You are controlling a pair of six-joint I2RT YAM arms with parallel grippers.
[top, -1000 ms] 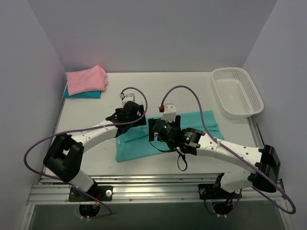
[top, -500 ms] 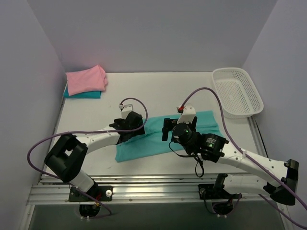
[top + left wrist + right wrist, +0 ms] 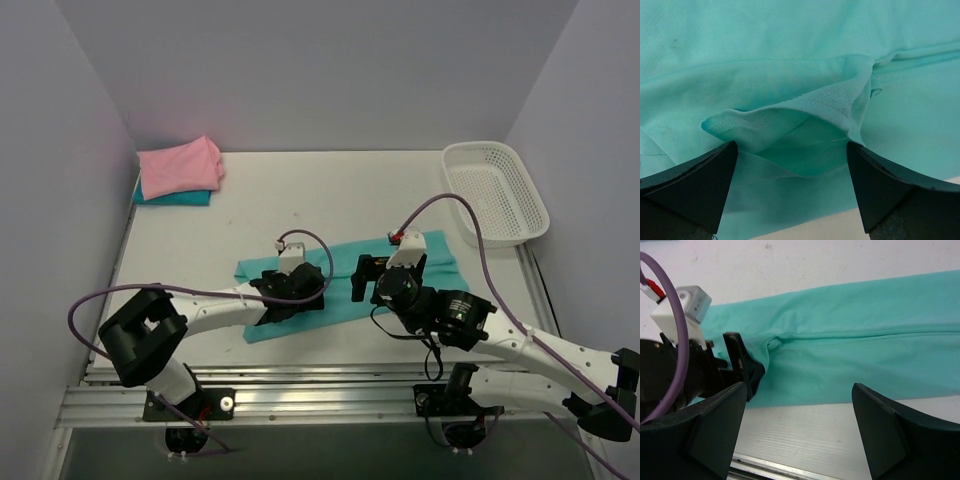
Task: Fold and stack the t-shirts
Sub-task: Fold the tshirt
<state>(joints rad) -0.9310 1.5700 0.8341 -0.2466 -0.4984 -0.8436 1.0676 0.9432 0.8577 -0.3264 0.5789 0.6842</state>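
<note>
Pale lavender walls (image 3: 300,70), white table (image 3: 330,190)

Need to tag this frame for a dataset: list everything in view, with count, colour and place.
teal-green t-shirt: one, teal-green, long strip mid-table
pink t-shirt: one, pink, folded, far left corner
teal-blue t-shirt: one, darker teal, under the pink one
basket: one, white mesh, far right
table: one, white
cables: two, purple, one looping off each arm
left gripper: open, straddling a pucker of the strip
right gripper: open, above the strip's near edge
</note>
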